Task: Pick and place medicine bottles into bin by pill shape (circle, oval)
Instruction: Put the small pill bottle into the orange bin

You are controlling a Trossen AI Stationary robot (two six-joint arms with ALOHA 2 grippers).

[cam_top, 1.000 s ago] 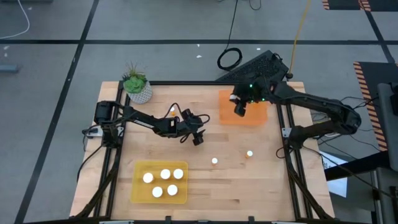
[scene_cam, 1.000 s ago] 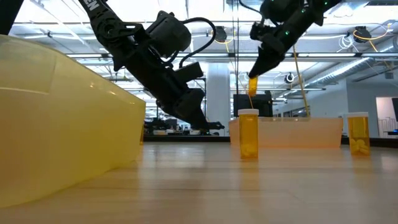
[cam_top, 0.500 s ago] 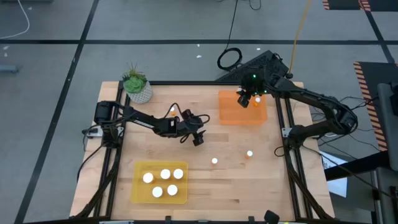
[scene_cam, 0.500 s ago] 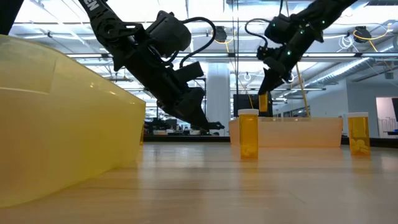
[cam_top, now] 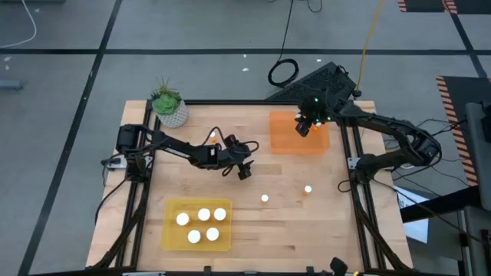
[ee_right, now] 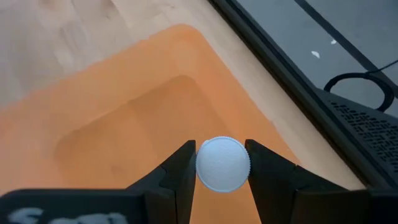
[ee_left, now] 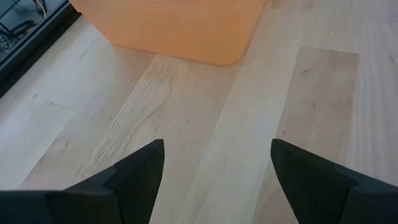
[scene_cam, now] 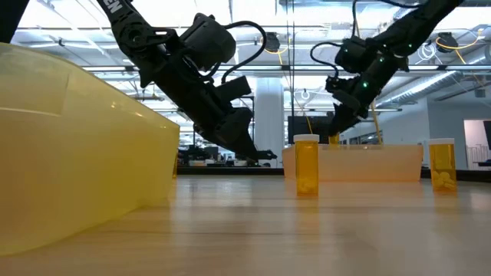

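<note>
right gripper (ee_right: 222, 163) clamped on a white-capped bottle (ee_right: 222, 164), low over the orange tray (cam_top: 288, 138). left gripper (ee_left: 217, 168) parted, holding nothing, mid-table. three bottles (cam_top: 265, 198) stand on the table; five in the yellow tray (cam_top: 173, 234).

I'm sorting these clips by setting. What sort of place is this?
Probably a robotics lab in an open industrial hall: a wooden workbench framed in black rails, cables on a grey taped floor, and exposed ceiling ducts and strip lights behind the arms.
</note>
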